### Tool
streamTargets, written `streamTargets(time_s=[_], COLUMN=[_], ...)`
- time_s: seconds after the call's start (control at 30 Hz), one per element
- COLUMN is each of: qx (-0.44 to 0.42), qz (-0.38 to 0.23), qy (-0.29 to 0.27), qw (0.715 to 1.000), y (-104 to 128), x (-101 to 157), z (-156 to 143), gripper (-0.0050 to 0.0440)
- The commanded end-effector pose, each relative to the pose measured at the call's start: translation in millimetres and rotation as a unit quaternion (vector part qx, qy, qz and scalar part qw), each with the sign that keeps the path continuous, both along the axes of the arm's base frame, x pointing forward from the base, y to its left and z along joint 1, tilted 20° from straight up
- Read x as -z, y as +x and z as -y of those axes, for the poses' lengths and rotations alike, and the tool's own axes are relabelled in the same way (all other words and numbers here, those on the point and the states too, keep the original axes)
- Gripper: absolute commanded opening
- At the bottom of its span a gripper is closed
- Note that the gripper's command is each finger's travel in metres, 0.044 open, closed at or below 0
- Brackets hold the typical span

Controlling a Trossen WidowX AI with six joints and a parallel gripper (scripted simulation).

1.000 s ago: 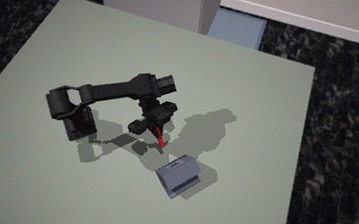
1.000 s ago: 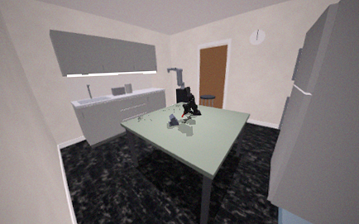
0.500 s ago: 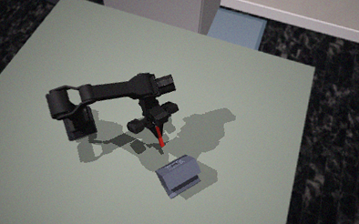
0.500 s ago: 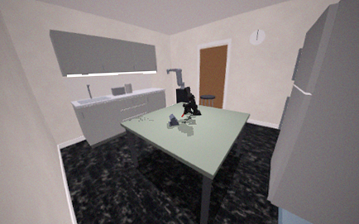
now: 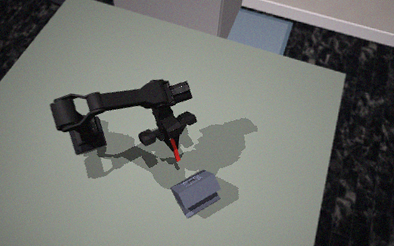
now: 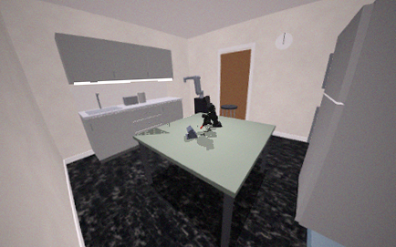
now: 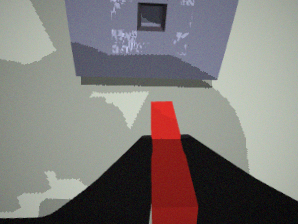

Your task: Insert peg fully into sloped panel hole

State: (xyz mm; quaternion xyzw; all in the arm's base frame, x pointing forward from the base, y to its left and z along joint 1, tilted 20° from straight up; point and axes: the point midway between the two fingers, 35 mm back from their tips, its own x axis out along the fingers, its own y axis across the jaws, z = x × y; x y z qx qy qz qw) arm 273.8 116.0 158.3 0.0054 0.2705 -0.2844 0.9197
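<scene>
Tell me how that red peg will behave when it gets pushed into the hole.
The peg looks rigid and straight, so it likely won't bend. Its square edges suggest it won't roll, yet must match the square hole. Held in the gripper jaws by its rear, it might pivot if it catches the rim.
</scene>
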Motion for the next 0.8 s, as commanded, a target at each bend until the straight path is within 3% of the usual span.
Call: streamTargets(time_s=[0.0,0.77], qx=[0.009,0.053], qz=[0.022,0.091], qy=[0.019,0.081], qw=[1.000,0.991], y=[0.3,-0.6], x=[-6.0,-6.8], z=[-0.9,-1.9], gripper=[0.0000,0.0000])
